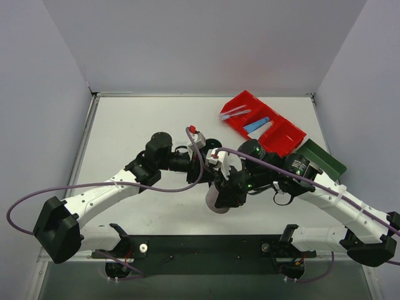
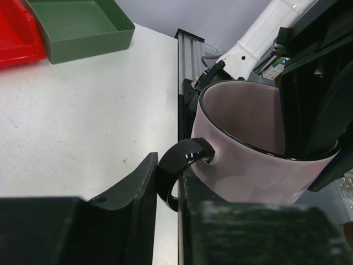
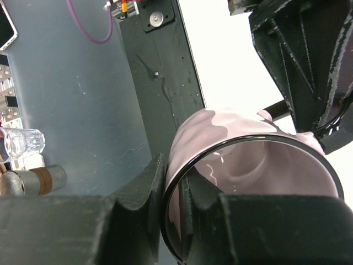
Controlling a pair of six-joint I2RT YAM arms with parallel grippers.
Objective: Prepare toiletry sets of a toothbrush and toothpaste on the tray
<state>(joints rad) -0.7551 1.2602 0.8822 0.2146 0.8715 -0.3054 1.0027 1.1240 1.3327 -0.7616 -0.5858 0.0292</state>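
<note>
Both grippers hold a mauve cup (image 1: 217, 200) near the table's front edge. My left gripper (image 2: 168, 176) is shut on the cup's black handle (image 2: 185, 157). My right gripper (image 3: 172, 182) is shut on the cup's rim (image 3: 182, 165), one finger inside and one outside. The cup (image 2: 248, 160) is tipped on its side and looks empty inside. A blue tube (image 1: 256, 125) and a wrapped toothbrush (image 1: 234, 113) lie in the red compartmented bin (image 1: 284, 139) at the back right. The clear oval tray is out of view.
A dark green rectangular tray (image 1: 324, 161) sits right of the red bin; it also shows in the left wrist view (image 2: 83, 27). The black base rail (image 1: 206, 247) runs along the near edge below the cup. The two arms meet closely at mid-table.
</note>
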